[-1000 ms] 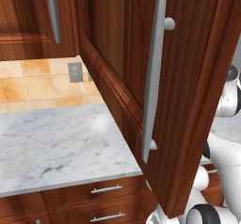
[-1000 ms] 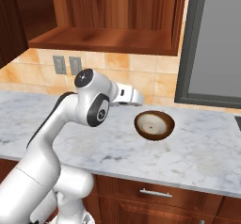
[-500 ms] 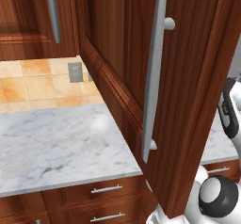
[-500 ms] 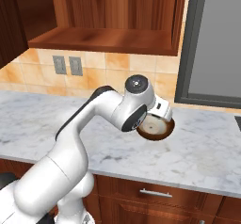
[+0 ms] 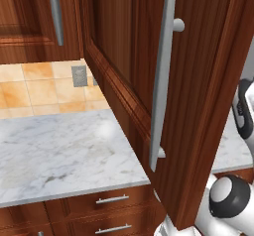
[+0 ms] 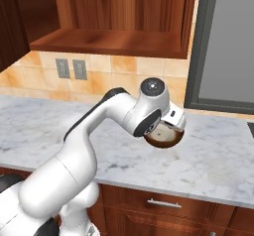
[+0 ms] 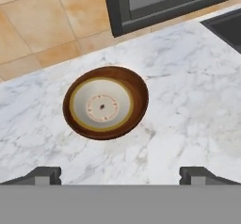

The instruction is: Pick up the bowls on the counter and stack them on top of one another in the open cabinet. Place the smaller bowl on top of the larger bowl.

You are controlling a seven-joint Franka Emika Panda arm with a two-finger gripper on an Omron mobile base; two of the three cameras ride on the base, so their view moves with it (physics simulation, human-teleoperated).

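Note:
A brown bowl point(image 7: 106, 102) with a cream inside and a yellow ring sits upright on the white marble counter point(image 7: 188, 100). In the hand view it lies just ahead of my gripper point(image 7: 120, 175), which stands open and empty, fingertips point(image 7: 44, 173) wide apart and clear of the rim. In the right base view my wrist hangs directly over the bowl point(image 6: 166, 140) and covers the upper back part of it. The open cabinet point(image 6: 114, 40) shows its bare wooden shelf above and to the left. Its door point(image 5: 198, 81) with the long silver bar handle point(image 5: 161, 81) swings out over the counter point(image 5: 59, 150).
A dark-framed window is set in the wall behind the counter, to the right of the bowl. Wall outlets point(image 6: 69, 69) sit in the tiled backsplash. A dark sink or cooktop corner point(image 7: 228, 23) lies at the far right. Drawers point(image 5: 111, 199) run under the counter.
My arm has swung to the right, from left of the bowl to straight above it. The jaws have stayed open. The bowl has not moved.

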